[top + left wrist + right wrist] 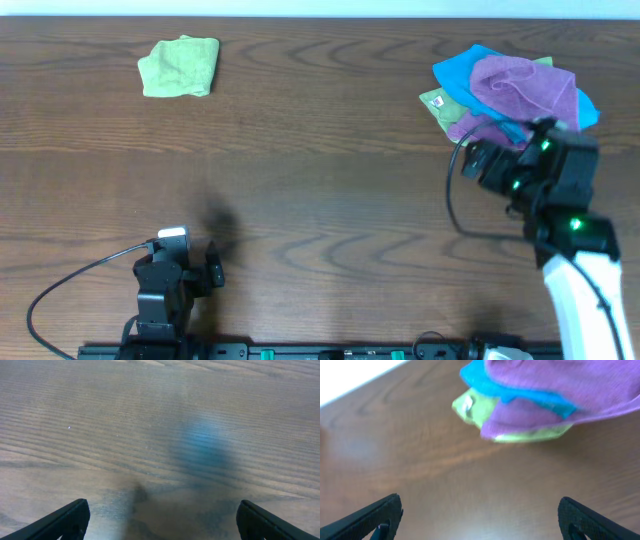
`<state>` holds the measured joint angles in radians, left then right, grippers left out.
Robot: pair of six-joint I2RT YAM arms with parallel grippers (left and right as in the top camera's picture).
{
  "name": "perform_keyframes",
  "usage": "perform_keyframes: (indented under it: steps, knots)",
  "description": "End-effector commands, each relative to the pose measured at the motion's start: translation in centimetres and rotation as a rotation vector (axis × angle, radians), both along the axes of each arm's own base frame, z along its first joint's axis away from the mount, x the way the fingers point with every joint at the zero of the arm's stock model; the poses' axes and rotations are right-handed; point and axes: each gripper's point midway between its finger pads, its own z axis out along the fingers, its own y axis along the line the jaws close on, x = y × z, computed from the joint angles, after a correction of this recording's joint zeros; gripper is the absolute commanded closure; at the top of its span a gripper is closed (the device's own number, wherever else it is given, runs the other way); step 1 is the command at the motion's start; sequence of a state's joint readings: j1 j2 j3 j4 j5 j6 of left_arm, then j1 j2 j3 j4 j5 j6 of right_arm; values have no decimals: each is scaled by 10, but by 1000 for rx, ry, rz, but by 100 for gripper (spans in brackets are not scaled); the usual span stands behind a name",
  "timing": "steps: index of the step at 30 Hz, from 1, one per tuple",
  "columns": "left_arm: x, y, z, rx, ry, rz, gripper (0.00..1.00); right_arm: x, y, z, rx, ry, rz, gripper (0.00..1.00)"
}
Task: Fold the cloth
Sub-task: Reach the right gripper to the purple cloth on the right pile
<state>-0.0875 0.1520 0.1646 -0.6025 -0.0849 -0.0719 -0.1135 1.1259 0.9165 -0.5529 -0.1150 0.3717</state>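
Observation:
The magenta-purple cloth (525, 85) lies crumpled on top of a pile at the table's far right; in the right wrist view the cloth (560, 380) fills the top right, part of it drooping below a blue layer. My right gripper (500, 160) hovers just in front of the pile, apart from it. In its wrist view the right gripper (480, 517) is open, with only bare wood between its fingers. My left gripper (190, 255) rests near the front left edge, far from the cloth. The left gripper (160, 520) is open over bare table.
A bright blue cloth (455, 72) and a light green cloth (437, 103) with a small tag lie in the same pile under the purple one. Another light green cloth (180, 66) sits bunched at the far left. A black cable (60, 290) loops by the left arm.

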Motion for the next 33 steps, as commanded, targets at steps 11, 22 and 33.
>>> perform_keyframes:
  steps: [11,22,33]
  knots:
    - [-1,0,-4,-2,6,4,5,66,-81,32,14,2,-227,1]
    - [-1,0,-4,-2,6,4,5,105,-136,8,226,-4,-231,1]
    - [-1,0,-4,-2,6,4,5,150,-122,-18,262,89,19,1]
